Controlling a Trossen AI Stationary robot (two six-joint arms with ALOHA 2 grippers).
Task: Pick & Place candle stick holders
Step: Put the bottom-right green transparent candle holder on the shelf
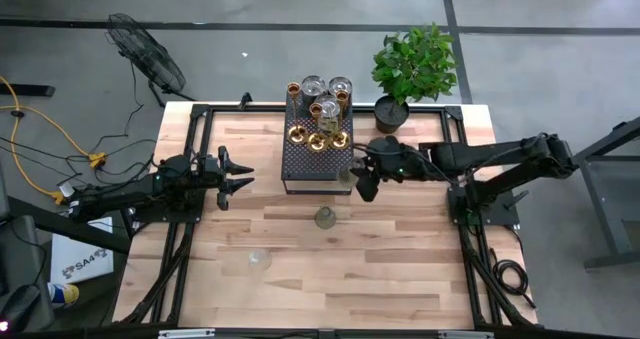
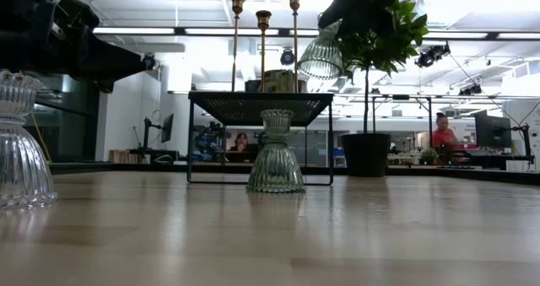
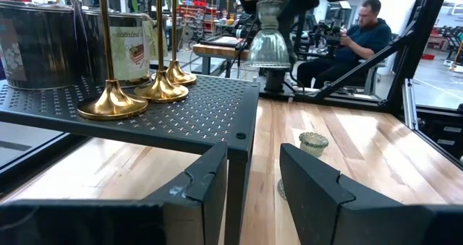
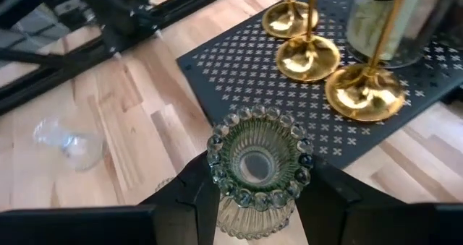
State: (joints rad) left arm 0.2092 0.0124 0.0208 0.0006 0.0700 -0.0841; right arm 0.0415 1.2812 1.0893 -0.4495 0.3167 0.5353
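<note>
Right now your right gripper [image 4: 249,194] is clamping a ribbed green-glass holder [image 4: 258,169] between its fingers, carrying it in the air just over the front right corner of the black perforated box [image 1: 318,159] near the table's [image 1: 400,269] far edge. Three brass holders [image 1: 317,137] are standing on that box together with some silvery cups [image 1: 327,86]. A second green-glass holder [image 1: 324,217] is sitting mid-table, and a clear one [image 1: 259,260] is resting nearer the front edge. Your left gripper [image 1: 243,173] is waiting with its fingers spread, off the box's left side. The potted plant [image 1: 410,69] is standing at the far edge, just right of the box.
</note>
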